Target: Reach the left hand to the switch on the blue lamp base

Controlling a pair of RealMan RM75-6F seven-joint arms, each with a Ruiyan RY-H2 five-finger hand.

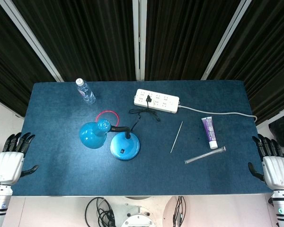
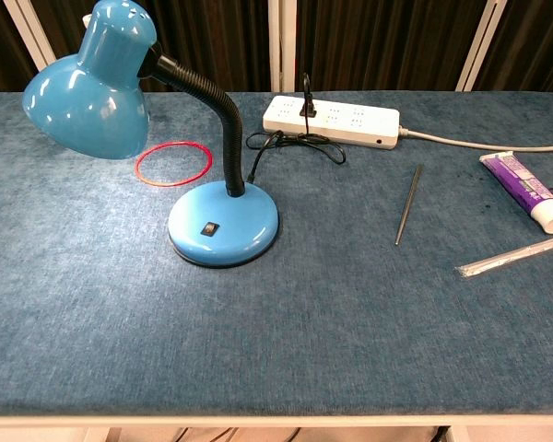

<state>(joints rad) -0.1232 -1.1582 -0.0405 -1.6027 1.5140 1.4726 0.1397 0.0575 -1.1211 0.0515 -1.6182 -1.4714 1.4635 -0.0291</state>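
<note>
- Left hand [image 1: 8, 161]: fingers [image 1: 19, 141] are spreading apart and holding nothing; the hand is hanging off the table's [image 1: 52, 179] near-left edge, well apart from the lamp base [image 1: 125, 146] and to its left. It is showing in the head view only.
- Right hand [image 1: 274, 166]: fingers are likewise lying apart and empty, well apart from the lamp base on its far right side.
- Switch [image 2: 209, 227]: a small dark rocker is sitting on the near part of the lamp base, facing the robot, untouched.
- Lamp shade [image 2: 90, 78]: leaning on its black gooseneck [image 2: 212, 101] to the left of the lamp base, over a red ring [image 2: 173, 163].
- Power strip [image 2: 332, 119]: lying behind the lamp base, taking its cord.
- Progress: judging from the layout, the reach is not yet beginning; the whole span to the switch is remaining.
</note>
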